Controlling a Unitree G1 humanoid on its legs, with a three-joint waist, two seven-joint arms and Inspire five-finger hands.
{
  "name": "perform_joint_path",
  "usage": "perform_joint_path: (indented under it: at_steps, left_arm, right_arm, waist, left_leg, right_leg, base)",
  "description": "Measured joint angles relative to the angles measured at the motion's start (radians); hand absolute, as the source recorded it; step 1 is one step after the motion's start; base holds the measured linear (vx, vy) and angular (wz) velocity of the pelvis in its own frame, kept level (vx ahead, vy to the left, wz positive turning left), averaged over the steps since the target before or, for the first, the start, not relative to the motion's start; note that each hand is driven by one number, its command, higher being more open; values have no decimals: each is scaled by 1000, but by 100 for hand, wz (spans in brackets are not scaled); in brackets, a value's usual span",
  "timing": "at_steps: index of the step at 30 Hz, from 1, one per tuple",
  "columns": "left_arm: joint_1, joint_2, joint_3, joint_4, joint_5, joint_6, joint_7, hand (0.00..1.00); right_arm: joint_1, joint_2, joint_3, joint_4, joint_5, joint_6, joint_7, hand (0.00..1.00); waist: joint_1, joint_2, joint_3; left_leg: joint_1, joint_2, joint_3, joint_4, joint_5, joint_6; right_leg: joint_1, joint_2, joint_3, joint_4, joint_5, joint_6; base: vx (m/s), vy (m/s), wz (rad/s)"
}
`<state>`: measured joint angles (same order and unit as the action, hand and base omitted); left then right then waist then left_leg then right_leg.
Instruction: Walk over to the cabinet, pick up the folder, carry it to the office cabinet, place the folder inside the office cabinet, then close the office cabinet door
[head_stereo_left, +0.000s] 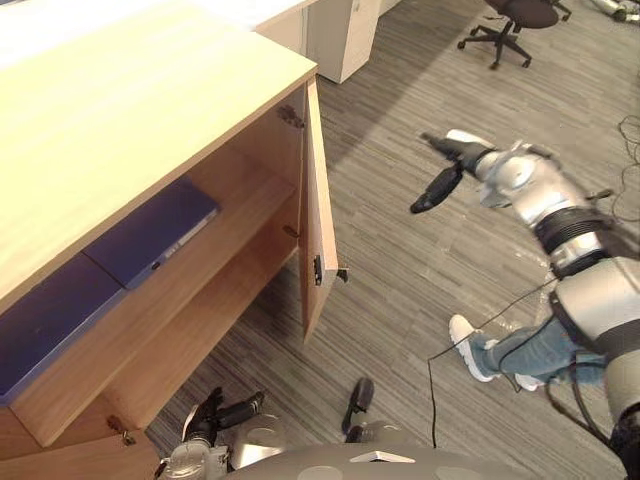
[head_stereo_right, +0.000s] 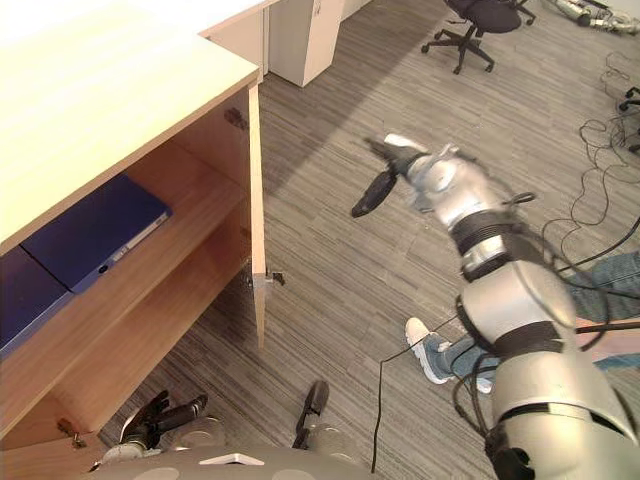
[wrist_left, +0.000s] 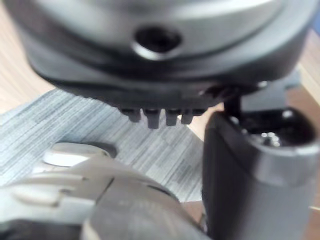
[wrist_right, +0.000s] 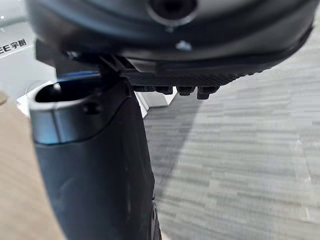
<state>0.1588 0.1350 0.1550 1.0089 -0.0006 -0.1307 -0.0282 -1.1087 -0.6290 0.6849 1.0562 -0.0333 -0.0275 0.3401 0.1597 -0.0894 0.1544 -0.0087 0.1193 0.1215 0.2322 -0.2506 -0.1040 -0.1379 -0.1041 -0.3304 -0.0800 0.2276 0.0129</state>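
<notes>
The wooden office cabinet (head_stereo_left: 120, 110) stands at the left with its door (head_stereo_left: 318, 200) swung open, edge-on to me. A blue folder (head_stereo_left: 150, 235) lies flat on the upper shelf, and a second blue folder (head_stereo_left: 45, 320) lies beside it further left. My right hand (head_stereo_left: 442, 180) hangs in the air to the right of the door, well apart from it, fingers straight and holding nothing. My left hand (head_stereo_left: 215, 412) is low in front of the cabinet's bottom shelf, fingers relaxed and empty.
A person's leg in jeans with a white shoe (head_stereo_left: 468, 350) stands on the striped floor at the right. A black office chair (head_stereo_left: 510, 25) and a white cabinet (head_stereo_left: 340, 35) stand at the back.
</notes>
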Motion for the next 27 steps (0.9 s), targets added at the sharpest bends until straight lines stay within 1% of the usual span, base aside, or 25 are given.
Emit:
perform_joint_path:
  at_steps: [4, 8, 9, 11, 12, 16, 17, 19, 20, 21, 23, 25, 27]
  left_arm:
    - [0, -1, 0, 0, -25, 1, 2, 100]
    - [0, -3, 0, 0, -33, 2, 4, 100]
    - [0, -4, 0, 0, -34, 2, 5, 100]
    - [1, -4, -1, 0, -37, 2, 5, 100]
    - [1, -4, 0, 0, -39, 2, 7, 100]
    - [1, -6, 2, 0, -40, 2, 12, 100]
    - [3, -5, 4, 0, -40, 2, 14, 100]
    - [4, -4, 6, 0, -40, 1, 15, 100]
    - [4, -4, 6, 0, -40, 1, 16, 100]
    - [4, -4, 6, -1, -40, 1, 17, 100]
    - [4, -4, 7, -8, -39, 1, 19, 100]
    - [4, -5, 8, -13, -38, 1, 25, 100]
    - [3, -6, 8, -19, -36, 1, 30, 100]
  right_arm:
    - [31, 103, -9, 0, 2, 0, -1, 100]
    - [35, 164, -33, 12, 1, 0, -12, 100]
    - [36, 176, -36, 15, 1, 0, -29, 100]
    - [36, 190, -46, 15, 0, 0, -50, 100]
    - [36, 208, -49, 15, 0, 0, -66, 100]
    - [36, 276, -44, 4, 1, 2, -73, 100]
    - [34, 286, -23, 6, 2, 30, -90, 100]
    - [27, 291, 18, -5, 6, 37, -99, 100]
    - [11, 291, 66, -6, 11, 41, -107, 100]
    - [2, 291, 87, -6, 11, 44, -108, 100]
    - [-20, 286, 137, -8, 28, 52, -107, 100]
    - [-35, 278, 182, -24, 54, 72, -107, 100]
    - [-35, 254, 227, -64, 94, 74, -99, 100]
  waist:
    - [3, 1, 1]
    - [3, 5, 4]
    - [3, 7, 8]
    - [8, 7, 7]
    - [13, 7, 8]
    - [30, 5, 9]
    - [31, 3, 9]
    - [33, 1, 9]
    - [33, 2, 9]
    - [33, 2, 9]
    - [33, 2, 9]
    - [33, 2, 9]
    - [34, 1, 9]
  left_leg:
    - [0, -7, -10, -8, 1, 1]
    - [0, -24, -32, -12, 6, 10]
    - [4, -31, -42, -12, 8, 12]
    - [4, -42, -53, -22, 12, 19]
    - [7, -49, -56, -28, 15, 23]
    - [9, -59, -66, -30, 16, 24]
    - [10, -56, -68, -29, 18, 27]
    - [11, -54, -71, -28, 18, 27]
    - [9, -51, -72, -27, 18, 27]
    - [8, -49, -73, -27, 18, 27]
    - [-3, -39, -84, -26, 19, 25]
    - [-11, -31, -100, -28, 25, 17]
    - [-18, -20, -112, -30, 34, 8]
  right_leg:
    - [0, -2, -9, 0, 0, 0]
    - [9, -20, -25, 0, 1, 1]
    - [18, -27, -31, 0, 1, 1]
    - [20, -39, -37, 0, 3, 4]
    - [21, -45, -41, 0, 8, 11]
    - [27, -56, -48, 0, 8, 11]
    - [31, -56, -53, 0, 10, 13]
    - [35, -54, -55, 0, 10, 13]
    - [34, -52, -58, 0, 10, 13]
    - [34, -51, -62, 0, 10, 13]
    - [34, -45, -83, 0, 9, 13]
    - [35, -37, -101, -1, 9, 13]
    - [35, -30, -111, -1, 8, 12]
  base:
    - [6, 72, 7]
    - [11, 113, 17]
    - [-1, 121, 24]
    - [-14, 133, 19]
    - [-19, 115, 12]
    - [-21, 90, 8]
    - [-20, 48, 8]
    - [-27, 35, 5]
    - [-32, 13, 1]
    - [-44, -3, 6]
    - [-28, -13, 14]
    - [-25, -15, 20]
    - [-27, -9, 18]
